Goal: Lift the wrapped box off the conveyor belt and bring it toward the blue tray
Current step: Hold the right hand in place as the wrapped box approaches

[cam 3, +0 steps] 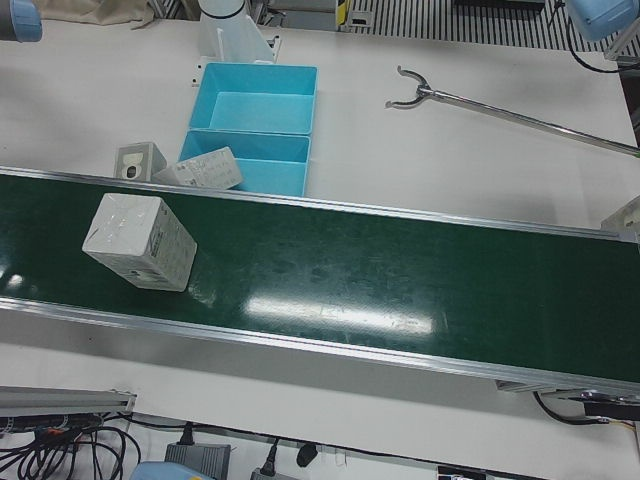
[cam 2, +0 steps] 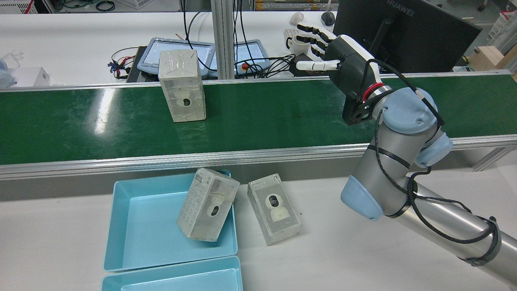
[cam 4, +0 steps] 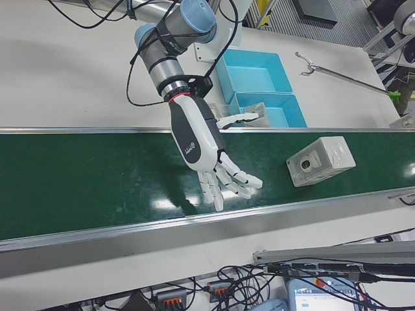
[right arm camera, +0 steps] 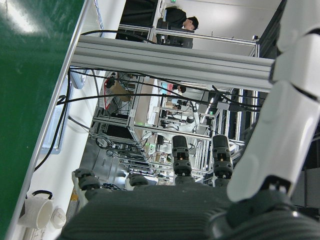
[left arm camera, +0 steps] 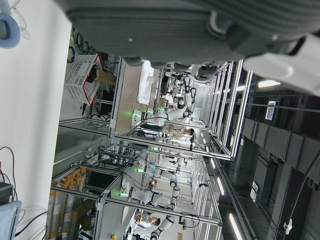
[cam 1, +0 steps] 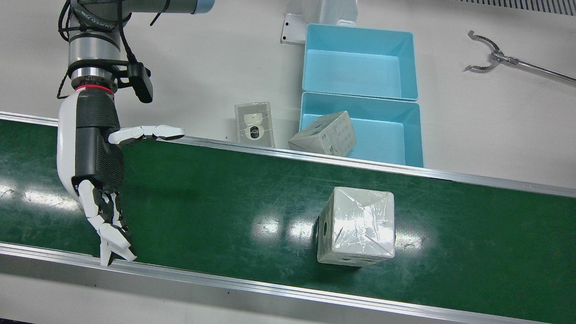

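— Green belting ran the whole width of the station, a conveyor belt [cam 1: 234,198] with bright metal rails, scuffed and shining under the ceiling lights. What stood on it?

— One wrapped box [cam 1: 357,227], upright near the middle of the belt's width, well apart from the right hand [cam 1: 96,166]. That hand hung over the belt toward its other end, holding nothing, its fingers [cam 1: 112,234] spread and reaching down toward the rail on the operators' side.

— So the pick had not begun?

— By my reading, no. The box was untouched, and everything was left: reach it, close on it, lift it, carry it across the rail on the robot's side to the blue tray [cam 1: 407,135].

— And the left hand?

— Only its own camera showed it, a dark grey edge [left arm camera: 165,20] across the top of that view. I could not tell whether it was open or closed.

— What lay around the tray?

— A second blue tray [cam 1: 360,58] butted against it on the white table [cam 1: 202,54]. One clear-wrapped box [cam 1: 324,133] leaned over the near tray's rim by the belt, and another [cam 1: 254,123] lay flat on the table just beside it. A long metal grabber [cam 1: 488,56] rested farther off toward the table's edge.

— And the room?

— Beyond the belt on the operators' side, a white bench carried two tablet-like pendants [cam 2: 177,52], tangled cables and a dark monitor [cam 2: 404,32]. The hand cameras showed aluminium framing and more rigs behind, with a person [right arm camera: 180,22] standing there.
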Robot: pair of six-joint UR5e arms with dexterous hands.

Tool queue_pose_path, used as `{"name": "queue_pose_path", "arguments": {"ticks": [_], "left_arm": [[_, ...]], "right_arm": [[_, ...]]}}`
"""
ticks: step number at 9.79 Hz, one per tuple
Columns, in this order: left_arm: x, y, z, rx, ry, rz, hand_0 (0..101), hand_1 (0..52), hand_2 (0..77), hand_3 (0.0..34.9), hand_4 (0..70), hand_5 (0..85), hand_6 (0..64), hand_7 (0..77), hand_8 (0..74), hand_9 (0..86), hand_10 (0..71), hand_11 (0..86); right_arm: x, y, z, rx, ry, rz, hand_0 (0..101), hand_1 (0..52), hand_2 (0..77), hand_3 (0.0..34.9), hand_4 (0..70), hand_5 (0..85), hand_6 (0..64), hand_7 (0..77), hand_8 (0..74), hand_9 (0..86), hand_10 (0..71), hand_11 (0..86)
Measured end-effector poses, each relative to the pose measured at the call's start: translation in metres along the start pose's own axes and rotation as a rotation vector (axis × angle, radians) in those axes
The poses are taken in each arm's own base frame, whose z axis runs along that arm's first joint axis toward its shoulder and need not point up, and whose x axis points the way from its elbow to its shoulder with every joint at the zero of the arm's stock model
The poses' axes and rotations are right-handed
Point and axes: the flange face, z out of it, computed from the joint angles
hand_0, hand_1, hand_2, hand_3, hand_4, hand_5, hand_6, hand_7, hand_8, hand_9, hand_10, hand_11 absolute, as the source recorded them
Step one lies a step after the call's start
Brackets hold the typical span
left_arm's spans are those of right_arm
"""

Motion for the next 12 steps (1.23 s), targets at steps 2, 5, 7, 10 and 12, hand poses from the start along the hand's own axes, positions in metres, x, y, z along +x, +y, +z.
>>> {"name": "queue_pose_path", "arguments": {"ticks": [2,5,7,10,12], "left_arm": [[0.0,0.0,0.0,0.0,0.0,0.0,0,0.0,1.1,0.0,0.0,0.5,0.0,0.5,0.5,0.0,0.5,0.0],[0.0,0.0,0.0,0.0,0.0,0.0,0,0.0,1.1,0.0,0.0,0.5,0.0,0.5,0.5,0.0,0.0,0.0],[0.0,0.0,0.0,0.0,0.0,0.0,0,0.0,0.5,0.0,0.0,0.5,0.0,0.5,0.5,0.5,0.5,0.0],[0.0,0.0,0.0,0.0,0.0,0.0,0,0.0,1.1,0.0,0.0,0.5,0.0,0.5,0.0,0.5,0.5,0.0],[0.0,0.0,0.0,0.0,0.0,0.0,0,0.0,0.5,0.0,0.0,0.5,0.0,0.5,0.5,0.0,0.5,0.0]], "right_arm": [[0.001,0.002,0.003,0.001,0.0,0.0,41,9.3,12.0,30.0,8.2,18.0,0.0,17.5,0.0,1.6,3.8,7.1],[0.006,-0.001,0.005,0.009,0.007,-0.002,41,9.3,13.1,30.0,10.4,19.6,0.0,17.5,0.0,1.6,3.8,7.1],[0.013,-0.003,0.006,0.015,0.017,-0.004,41,9.3,14.2,30.1,10.4,19.1,0.0,17.5,0.0,1.6,4.4,7.1],[0.021,-0.008,0.01,0.007,0.021,0.0,41,9.3,14.2,30.0,9.8,19.1,0.0,17.5,0.0,1.6,4.4,7.1],[0.023,-0.009,0.012,0.003,0.021,0.002,41,9.3,14.7,29.9,12.0,20.2,0.0,17.5,0.0,1.6,4.4,7.1]]}}
